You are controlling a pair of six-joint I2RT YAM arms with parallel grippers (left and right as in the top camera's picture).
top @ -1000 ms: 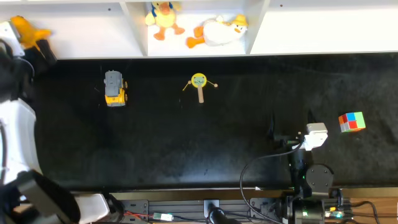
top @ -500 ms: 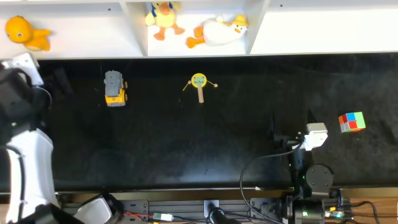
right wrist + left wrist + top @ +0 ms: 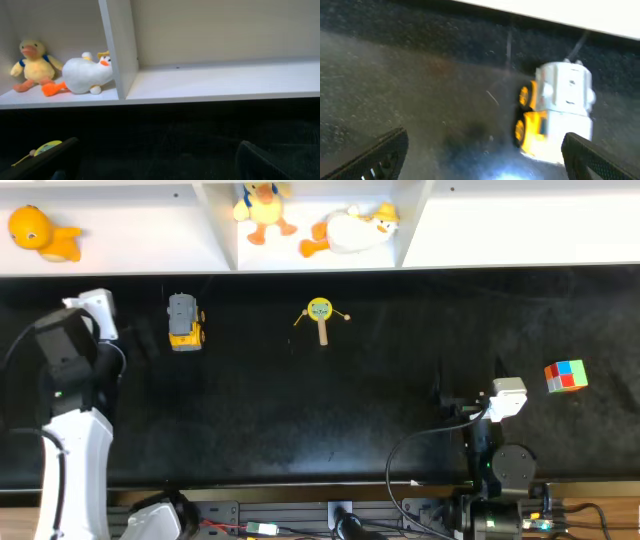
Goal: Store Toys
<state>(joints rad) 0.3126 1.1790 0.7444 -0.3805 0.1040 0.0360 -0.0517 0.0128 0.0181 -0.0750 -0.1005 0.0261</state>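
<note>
L gripper [image 3: 485, 161] jaws wide apart, empty, low over mat [image 3: 415, 95]. Truck [image 3: 555, 112] just ahead, off-centre twd one finger, near shelf [image 3: 555, 12]. Risks: finger clips truck, wheels roll it off; skewed grip slips on lift.

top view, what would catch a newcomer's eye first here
Bright toys on the white shelf: a yellow plush duck and a white plush duck share its middle compartment, an orange toy duck sits in the left one. On the black mat, a grey and yellow toy truck lies close to the open left gripper.
</note>
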